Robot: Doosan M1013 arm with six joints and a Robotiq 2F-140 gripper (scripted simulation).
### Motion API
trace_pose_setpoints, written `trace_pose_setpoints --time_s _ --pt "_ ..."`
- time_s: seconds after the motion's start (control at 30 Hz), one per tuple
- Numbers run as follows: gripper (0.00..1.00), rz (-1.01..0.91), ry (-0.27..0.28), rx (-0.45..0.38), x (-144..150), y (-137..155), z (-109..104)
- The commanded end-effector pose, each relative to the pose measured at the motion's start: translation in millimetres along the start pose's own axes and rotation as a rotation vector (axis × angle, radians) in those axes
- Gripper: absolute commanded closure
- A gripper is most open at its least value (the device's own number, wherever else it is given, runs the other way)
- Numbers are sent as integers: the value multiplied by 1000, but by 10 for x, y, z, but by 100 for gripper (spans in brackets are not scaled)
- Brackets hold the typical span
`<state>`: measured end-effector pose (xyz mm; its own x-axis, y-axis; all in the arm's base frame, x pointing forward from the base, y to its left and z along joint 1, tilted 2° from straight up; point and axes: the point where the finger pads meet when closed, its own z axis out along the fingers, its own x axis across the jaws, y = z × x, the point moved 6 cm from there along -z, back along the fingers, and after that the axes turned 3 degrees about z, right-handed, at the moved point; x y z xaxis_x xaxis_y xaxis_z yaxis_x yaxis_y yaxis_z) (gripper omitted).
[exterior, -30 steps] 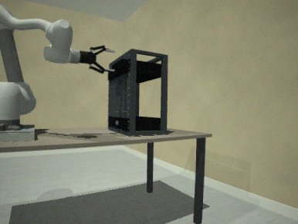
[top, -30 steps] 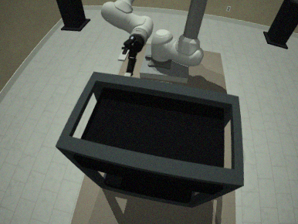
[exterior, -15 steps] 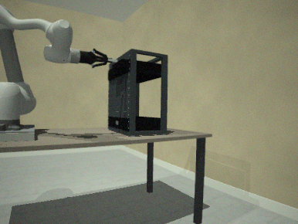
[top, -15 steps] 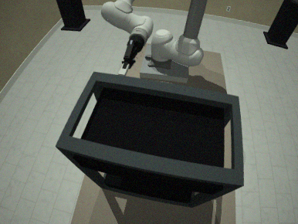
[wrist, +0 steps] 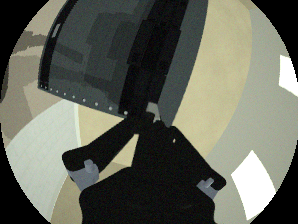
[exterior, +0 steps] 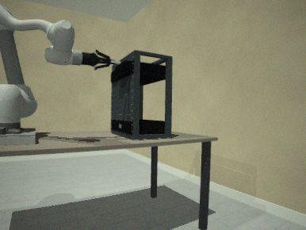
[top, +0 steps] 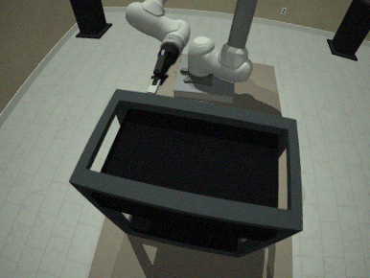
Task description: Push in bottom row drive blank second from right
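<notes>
The dark grey open-frame rack [exterior: 140, 95] stands on the table [exterior: 103, 140]; from above it shows as a rectangular frame [top: 192, 168]. Its front face with the drive blanks [exterior: 119, 105] points toward the arm, and I cannot make out single blanks. In the wrist view the rack front [wrist: 127, 56] fills the upper part, tilted. My gripper [exterior: 108, 62] [top: 154, 85] is shut with nothing between the fingers. It hovers level with the rack's top edge, just in front of the top front rail. The fingertips meet in the wrist view [wrist: 148, 112].
The arm's base [top: 211, 83] sits on the table behind the gripper. Black pillars [top: 91, 16] stand on the floor at the far corners. The table's right end [exterior: 206, 139] lies close behind the rack.
</notes>
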<state>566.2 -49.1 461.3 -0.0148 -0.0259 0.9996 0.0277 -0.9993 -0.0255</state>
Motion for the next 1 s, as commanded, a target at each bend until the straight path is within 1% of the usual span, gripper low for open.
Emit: trace_pose_setpoints --time_s 0.0,0.2,0.43,0.5,0.97 --pt "100 0 0 0 0 0 0" --pt "100 0 0 0 -17 -32 -7" --pt "100 0 0 0 -127 -237 -47" --pt "100 0 0 0 -127 -237 -47" --pt "100 0 0 0 -500 -935 -186"
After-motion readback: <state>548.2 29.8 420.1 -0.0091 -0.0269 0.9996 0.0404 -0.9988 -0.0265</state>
